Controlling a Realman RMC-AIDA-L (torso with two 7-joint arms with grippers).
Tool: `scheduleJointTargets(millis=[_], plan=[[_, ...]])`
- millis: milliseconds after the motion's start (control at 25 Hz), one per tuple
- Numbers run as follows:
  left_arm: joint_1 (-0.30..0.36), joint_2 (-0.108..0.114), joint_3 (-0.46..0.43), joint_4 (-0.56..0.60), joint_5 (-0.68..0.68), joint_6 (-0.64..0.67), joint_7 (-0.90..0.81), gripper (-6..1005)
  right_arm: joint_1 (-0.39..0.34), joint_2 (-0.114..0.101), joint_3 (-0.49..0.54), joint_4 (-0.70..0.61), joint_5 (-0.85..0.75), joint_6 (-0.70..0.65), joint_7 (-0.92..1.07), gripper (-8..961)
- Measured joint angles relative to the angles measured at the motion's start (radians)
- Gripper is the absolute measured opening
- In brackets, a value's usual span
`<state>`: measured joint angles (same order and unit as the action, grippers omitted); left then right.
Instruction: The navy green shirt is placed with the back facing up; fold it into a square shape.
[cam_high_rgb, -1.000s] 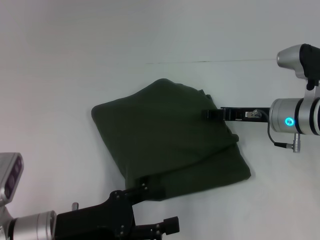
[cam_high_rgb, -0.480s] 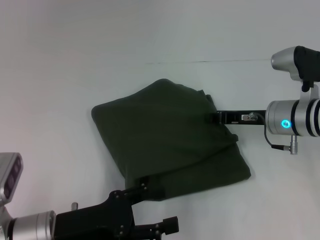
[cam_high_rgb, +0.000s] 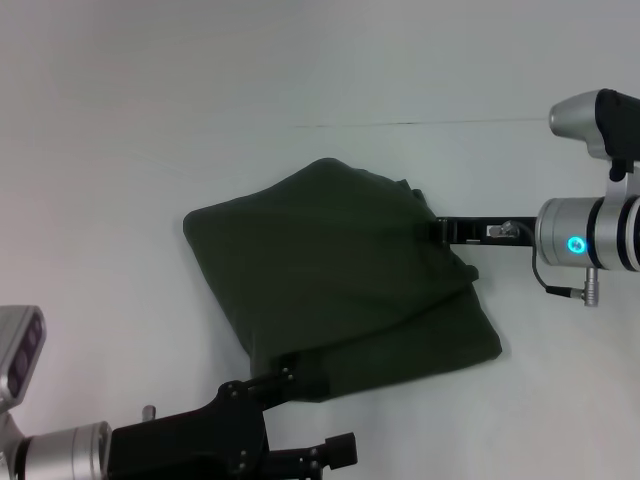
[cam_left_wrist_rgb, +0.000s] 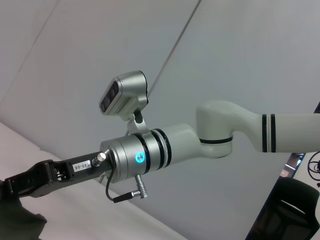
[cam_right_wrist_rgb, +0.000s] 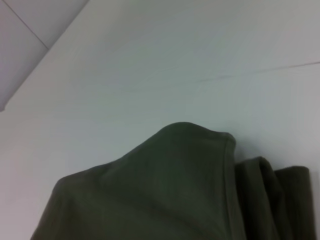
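Two end effectors at navy green shirt (cam_high_rgb: 330, 275) edges, presumably for folding: left end effector (cam_high_rgb: 300, 375) near, right end effector (cam_high_rgb: 432, 231) far; left one open, grip on right indeterminable.

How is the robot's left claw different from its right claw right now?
The black left gripper sits at the near edge of the folded dark olive-green shirt, while the slim black right gripper reaches its far right edge. The left gripper comes from below in the head view, on a bulky black mount; the right one comes in sideways from a silver wrist. The right tip meets the cloth, while the left gripper's two open fingers are in plain view, one of them clear of the cloth.
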<state>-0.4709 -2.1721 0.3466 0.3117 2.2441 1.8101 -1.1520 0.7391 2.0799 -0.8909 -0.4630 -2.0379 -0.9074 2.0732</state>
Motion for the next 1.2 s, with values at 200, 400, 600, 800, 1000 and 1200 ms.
scheduleJointTargets(millis=[200, 400, 600, 800, 1000, 1200], plan=[[0.0, 0.0, -0.004, 0.002, 0.0, 0.0, -0.011, 901, -0.017, -0.011, 0.014, -0.021, 0.052, -0.084, -0.032, 21], [0.0, 0.001, -0.016, 0.003, 0.0, 0.0, -0.015, 900, -0.059, -0.023, 0.038, -0.08, 0.099, -0.206, -0.036, 21], [0.0, 0.002, -0.026, 0.005, 0.0, 0.001, -0.019, 900, -0.103, -0.03, 0.098, -0.146, 0.113, -0.335, -0.032, 22], [0.001, 0.003, -0.026, 0.007, 0.0, 0.0, -0.021, 900, -0.113, -0.039, 0.134, -0.156, 0.113, -0.399, -0.033, 22], [0.001, 0.003, -0.027, 0.007, 0.0, -0.002, -0.021, 900, -0.102, -0.044, 0.15, -0.158, 0.114, -0.414, -0.037, 22], [-0.002, 0.004, -0.037, 0.007, 0.0, -0.003, -0.021, 900, -0.075, -0.039, 0.148, -0.165, 0.114, -0.428, -0.037, 22]])
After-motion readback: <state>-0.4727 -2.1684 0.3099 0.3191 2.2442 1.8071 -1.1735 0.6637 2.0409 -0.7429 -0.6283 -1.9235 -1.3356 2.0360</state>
